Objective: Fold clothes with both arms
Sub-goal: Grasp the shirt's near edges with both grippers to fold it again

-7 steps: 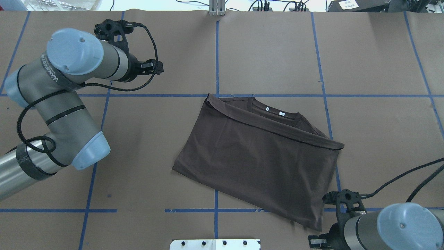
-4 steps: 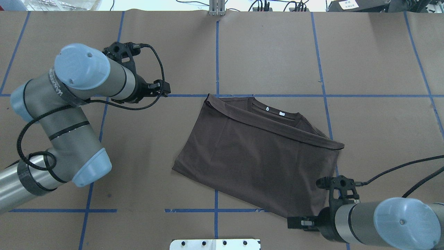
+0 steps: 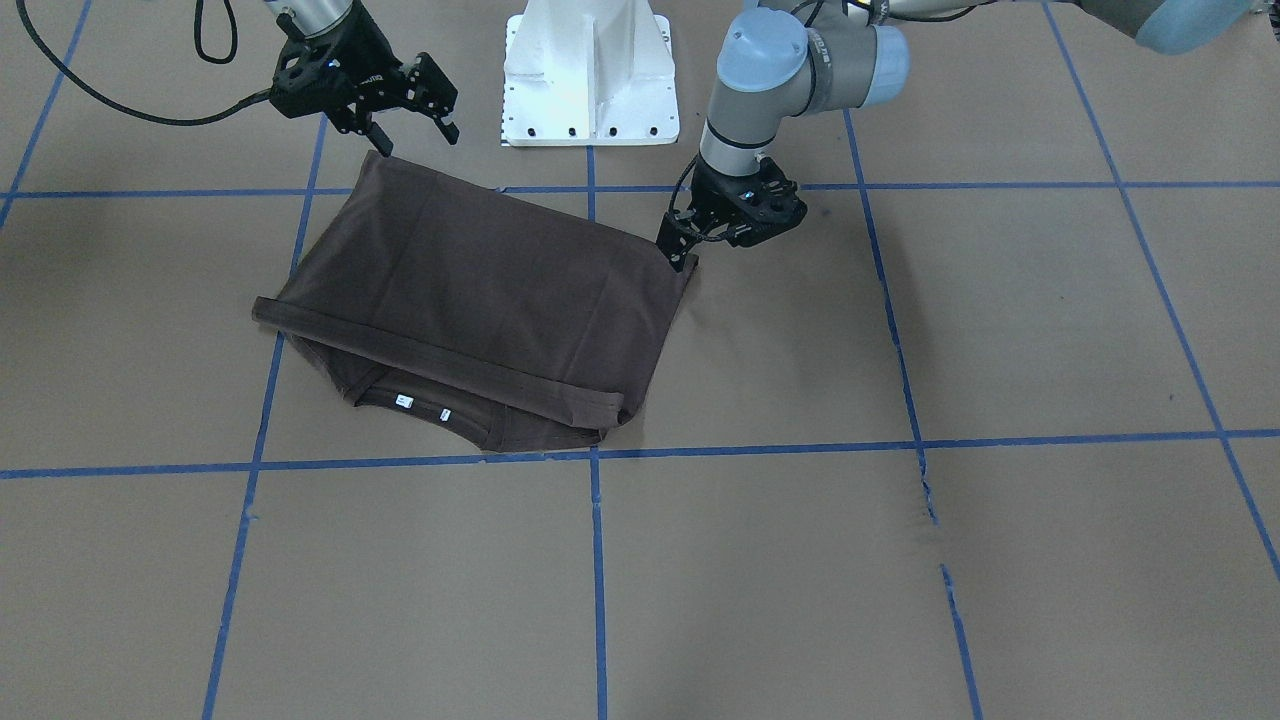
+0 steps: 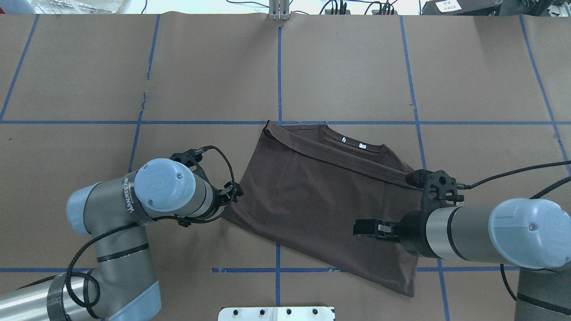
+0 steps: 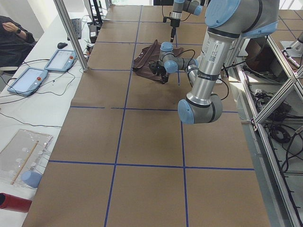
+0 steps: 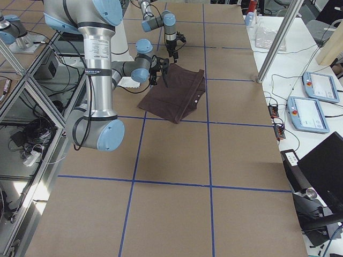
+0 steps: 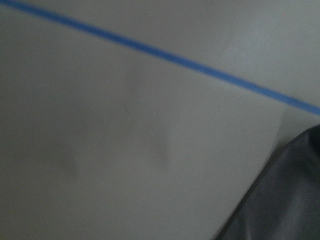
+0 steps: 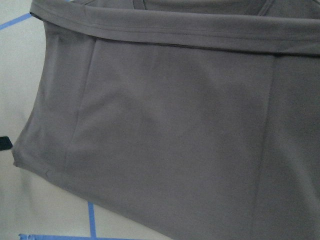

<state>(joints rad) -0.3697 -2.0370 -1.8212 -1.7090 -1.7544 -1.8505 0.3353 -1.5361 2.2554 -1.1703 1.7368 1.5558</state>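
Note:
The dark brown T-shirt [image 4: 330,196] lies folded flat in the middle of the table, with its collar and white neck labels [image 4: 352,142] on the far side. It also shows in the front view [image 3: 480,290]. My left gripper [image 3: 682,252] points down at the shirt's near left corner, just above the paper, and its jaws are wide open. The left wrist view is blurred and shows mostly paper and a blue tape line, with a bit of the shirt. My right gripper [image 3: 412,130] is open and hovers above the shirt's near right corner. The right wrist view is filled with shirt cloth [image 8: 175,125].
The white pedestal base [image 3: 590,70] stands at the table's near edge between the arms. Blue tape lines [image 4: 279,67] cross the brown paper, which has a small tear [image 3: 930,500]. Tablets [image 5: 28,78] and an upright post [image 5: 71,33] are beyond the far edge.
The left arm has swung from the far left down to the shirt's near left corner. The right arm has come forward over the shirt's near right part. The shirt has not moved.

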